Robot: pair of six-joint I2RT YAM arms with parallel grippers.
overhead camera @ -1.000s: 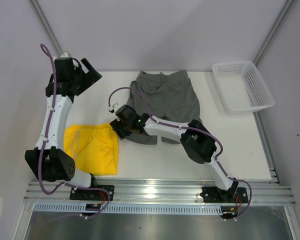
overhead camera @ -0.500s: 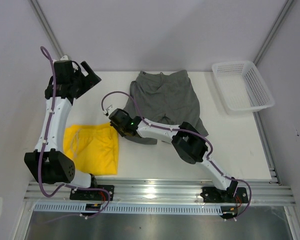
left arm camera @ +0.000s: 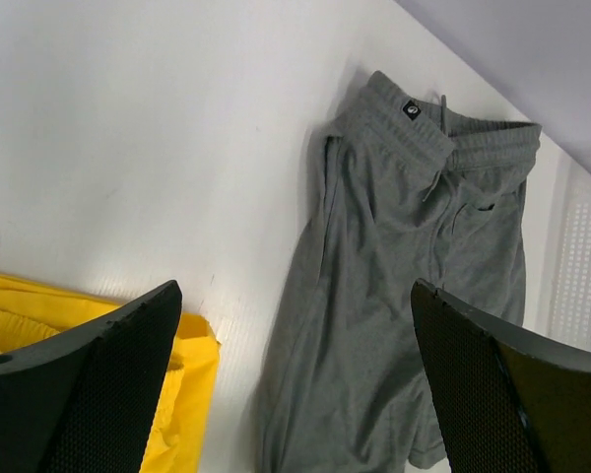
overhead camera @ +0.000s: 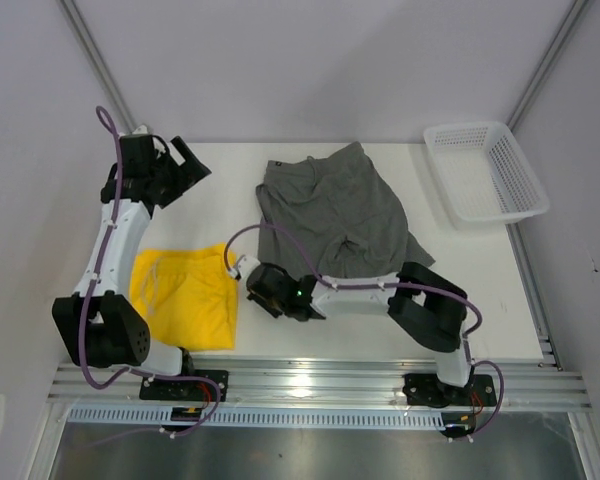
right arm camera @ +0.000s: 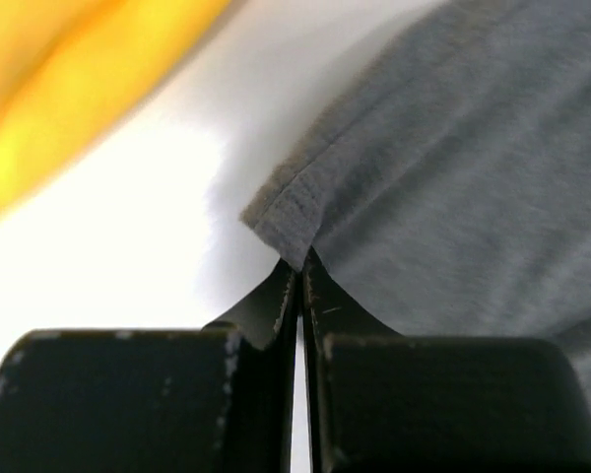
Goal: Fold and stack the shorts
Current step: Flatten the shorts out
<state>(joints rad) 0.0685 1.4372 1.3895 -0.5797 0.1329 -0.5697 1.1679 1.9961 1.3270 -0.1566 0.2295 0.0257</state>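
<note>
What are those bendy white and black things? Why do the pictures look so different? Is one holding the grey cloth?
They are two robot arms bolted to a table. One picture looks down from above on the left arm and right arm. The other two come from small cameras on the wrists, looking close up. On the table lie grey shorts, yellow shorts and a white basket. The right gripper is pinched shut on a hem corner of the grey shorts. The left gripper is open and holds nothing.

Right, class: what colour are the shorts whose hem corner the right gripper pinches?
Plain grey; the grey shorts show clearest in the right wrist view.
</note>
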